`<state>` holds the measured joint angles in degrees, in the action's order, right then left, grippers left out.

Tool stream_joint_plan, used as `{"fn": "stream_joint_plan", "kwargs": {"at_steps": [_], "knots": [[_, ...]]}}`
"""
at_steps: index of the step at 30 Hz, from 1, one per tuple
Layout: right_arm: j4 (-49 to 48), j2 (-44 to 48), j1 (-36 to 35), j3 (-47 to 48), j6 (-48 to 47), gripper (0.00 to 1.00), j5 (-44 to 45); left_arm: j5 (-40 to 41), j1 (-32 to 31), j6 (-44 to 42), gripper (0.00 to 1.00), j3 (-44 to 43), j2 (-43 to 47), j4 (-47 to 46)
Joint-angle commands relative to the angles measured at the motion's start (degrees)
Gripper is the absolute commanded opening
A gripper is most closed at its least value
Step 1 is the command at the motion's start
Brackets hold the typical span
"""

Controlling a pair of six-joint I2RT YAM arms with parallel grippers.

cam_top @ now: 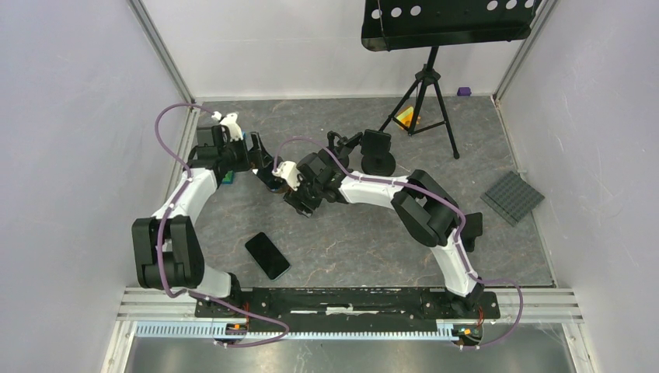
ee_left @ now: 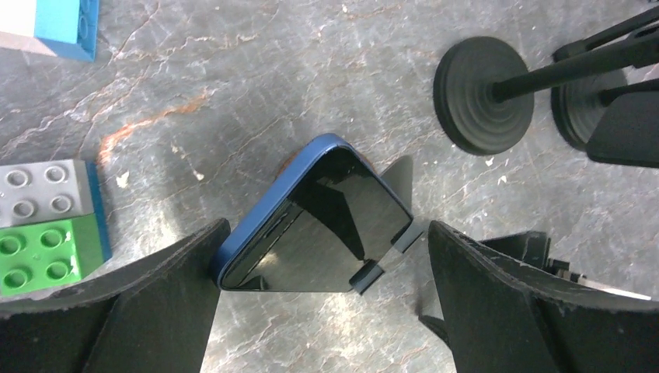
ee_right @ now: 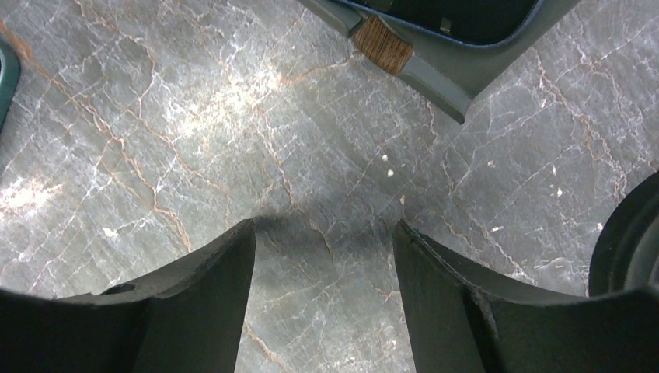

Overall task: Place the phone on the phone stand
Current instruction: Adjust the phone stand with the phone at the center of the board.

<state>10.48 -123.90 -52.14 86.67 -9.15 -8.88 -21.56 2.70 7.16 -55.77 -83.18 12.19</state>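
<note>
Black glass phone [cam_top: 267, 255] lies flat, nearer than the grey lipped phone stand [ee_left: 406, 237]. Blue-edged dark-screened phone [ee_left: 311, 210] leans on the stand, between the widely spread fingers of the left gripper [ee_left: 326, 229]; contact unclear. Right gripper [ee_right: 322, 229] beside the stand: jaws apart, nothing between. Stand body mostly hidden under the phone.

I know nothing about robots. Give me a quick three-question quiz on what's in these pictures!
1. True or false: the left fingers are shut.
2. The black phone near the left arm lies: A flat on the table; B on the music stand; C on a toy brick.
3. What colour rim has the other phone, between those fingers?
Key: 1 false; 2 A; 3 blue.
</note>
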Motion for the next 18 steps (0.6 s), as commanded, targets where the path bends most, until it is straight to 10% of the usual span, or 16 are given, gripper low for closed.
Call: {"fn": "stream_joint_plan", "kwargs": {"at_steps": [1, 18], "knots": [[4.7, 2.2, -0.2, 0.6, -1.5, 0.70, 0.9, -2.9, -1.1, 5.0, 1.00, -2.8, -1.1, -3.7], [7.4, 5.0, -0.4, -0.6, -3.5, 0.71, -0.5, -2.5, -4.5, 7.1, 1.00, -5.9, -5.1, -5.4]]}}
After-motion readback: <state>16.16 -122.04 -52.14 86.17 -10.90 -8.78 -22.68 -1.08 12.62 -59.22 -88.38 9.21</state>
